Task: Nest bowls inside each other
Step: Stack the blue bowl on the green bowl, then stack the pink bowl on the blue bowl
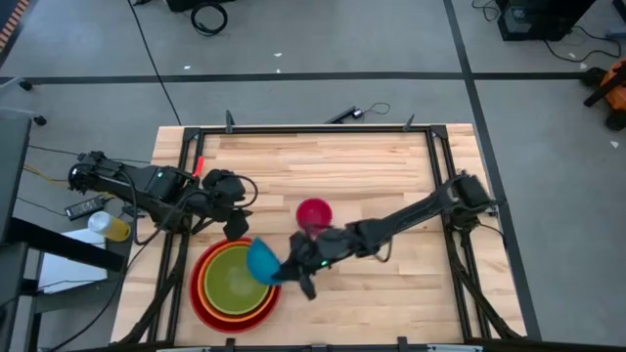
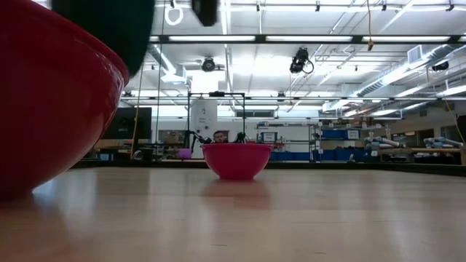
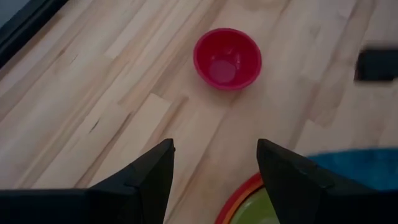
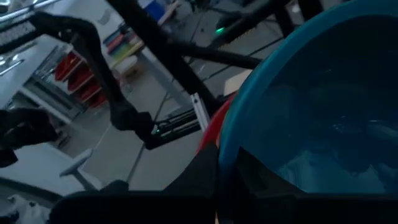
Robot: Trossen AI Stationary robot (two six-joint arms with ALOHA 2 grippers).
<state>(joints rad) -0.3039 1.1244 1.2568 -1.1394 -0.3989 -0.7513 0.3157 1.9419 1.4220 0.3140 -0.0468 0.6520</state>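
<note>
The red bowl [image 1: 207,305] sits near the table's front left with the orange bowl [image 1: 203,272] and the lime green bowl [image 1: 233,282] nested inside it. Above this stack's right rim my right gripper [image 1: 277,266] is shut on the tilted blue bowl [image 1: 261,258]. The magenta bowl [image 1: 314,213] stands upright on its base on the bare wood, right of the stack and farther back. My left gripper [image 1: 240,232] hovers open just behind the stack, holding nothing; its wrist view looks onto the magenta bowl [image 3: 227,58]. My right gripper pinches the blue bowl's rim [image 4: 227,155], one finger outside the wall and the other finger [image 4: 267,177] inside the bowl. The fingers come nearly level from the table's right side. The bowl is tilted over the stack's right rim; whether it touches the stack cannot be told.
Black frame rails [image 1: 313,128] run along the table's far, left and right sides. Bare wood [image 1: 391,176] lies behind and to the right of the magenta bowl. In the low view the red bowl [image 2: 51,109] fills the left, close to the camera.
</note>
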